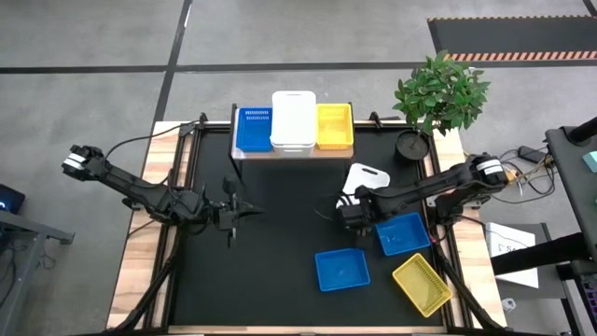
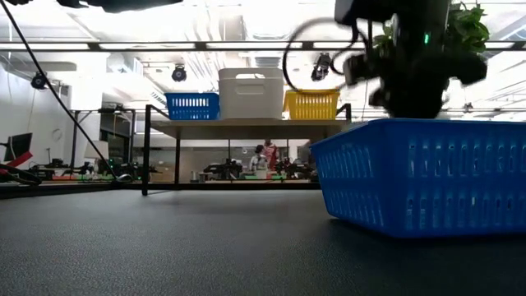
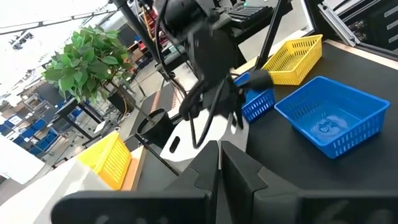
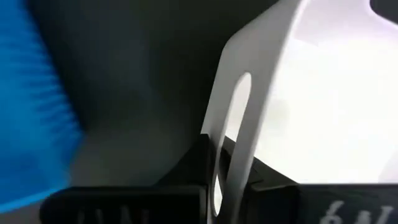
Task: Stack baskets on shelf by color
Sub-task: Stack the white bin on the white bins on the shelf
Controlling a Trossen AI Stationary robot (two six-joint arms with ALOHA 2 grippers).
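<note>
The wooden shelf [image 1: 294,149] [image 2: 246,125] stands at the table's far edge. On it sit a blue basket [image 1: 253,129] [image 2: 192,105], a white stack [image 1: 293,119] [image 2: 251,93] and a yellow basket [image 1: 335,125] [image 2: 311,104]. My right gripper [image 1: 349,209] [image 4: 229,180] is right of the table's middle, shut on a white basket [image 1: 365,176] [image 3: 186,134]. Two blue baskets [image 1: 403,233] [image 1: 341,269] and a yellow basket [image 1: 422,284] [image 3: 295,56] lie on the table near it. My left gripper [image 1: 247,212] [image 3: 221,168] waits shut, left of centre. My right gripper pinches the white basket's end wall at its handle slot [image 4: 239,112], one finger on each face of the wall [image 4: 225,152]. The fingers come at it slanting from the table's near side. The basket sits tilted beyond the fingers; whether any part rests on the table I cannot tell.
A potted plant [image 1: 438,93] and its dark pot [image 1: 413,145] stand right of the shelf at the far right corner. The near blue basket [image 2: 419,177] fills the right of the low view. Bare black tabletop [image 1: 270,271] lies left of the baskets.
</note>
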